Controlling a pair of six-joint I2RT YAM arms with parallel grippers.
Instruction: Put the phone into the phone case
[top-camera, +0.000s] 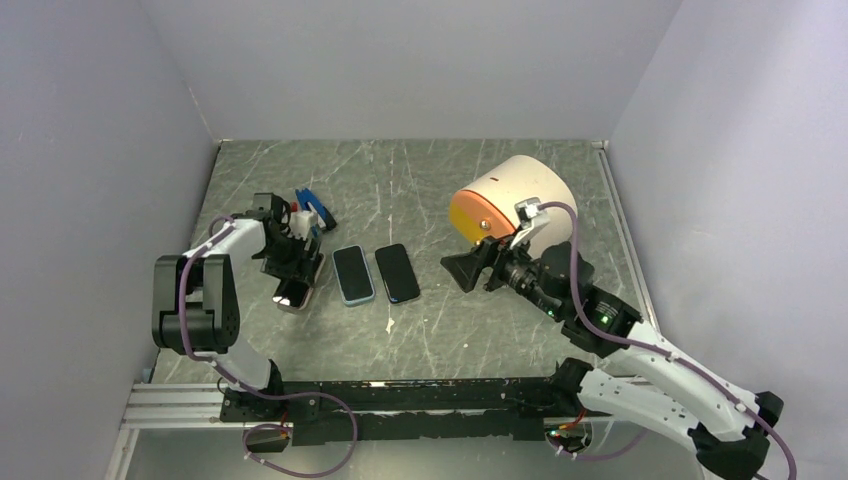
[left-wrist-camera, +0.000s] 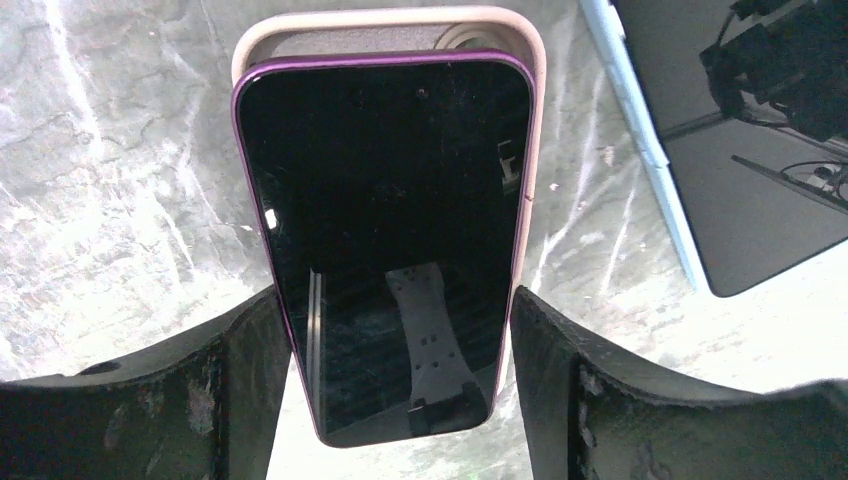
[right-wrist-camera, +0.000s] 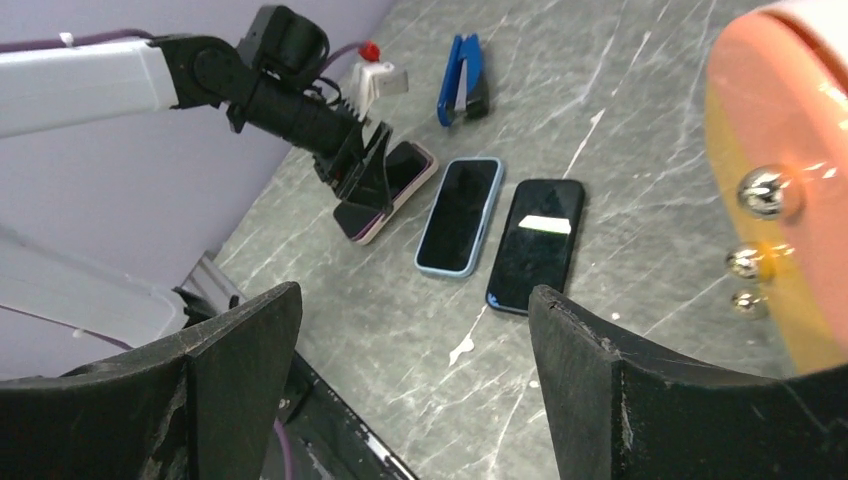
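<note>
Top, left-wrist and right-wrist views of a grey marbled table (top-camera: 420, 330).

The phone (left-wrist-camera: 385, 200) has a black screen and a purple edge. It lies face up on the pale beige phone case (left-wrist-camera: 537, 100), at the left of the table. Its far end lies over the case's left rim and short of the far rim; its near end is tilted up and not seated.

The left gripper (left-wrist-camera: 398, 300) straddles that near end. Its jaws are drawn in to the phone's width, and each dark finger (left-wrist-camera: 240, 380) presses one long edge, so the phone is pinched between them. The screen mirrors the gripper's underside, and no lettering can be read on it.

To the right lie two more handsets, side by side and face up:
- a phone in a light-blue case (top-camera: 353, 274)
- a dark phone (top-camera: 397, 272) with a pale rectangle on its screen — glare or print, it cannot be told

Beyond the left gripper rests a blue stapler-shaped object (right-wrist-camera: 463, 80).

The right gripper (top-camera: 462, 270) hangs above the table well apart from the phones, jaws spread wide and holding nothing. Just behind it stands a cream cylinder with an orange face (top-camera: 510, 195), which bears metal studs — no legible marking.
</note>
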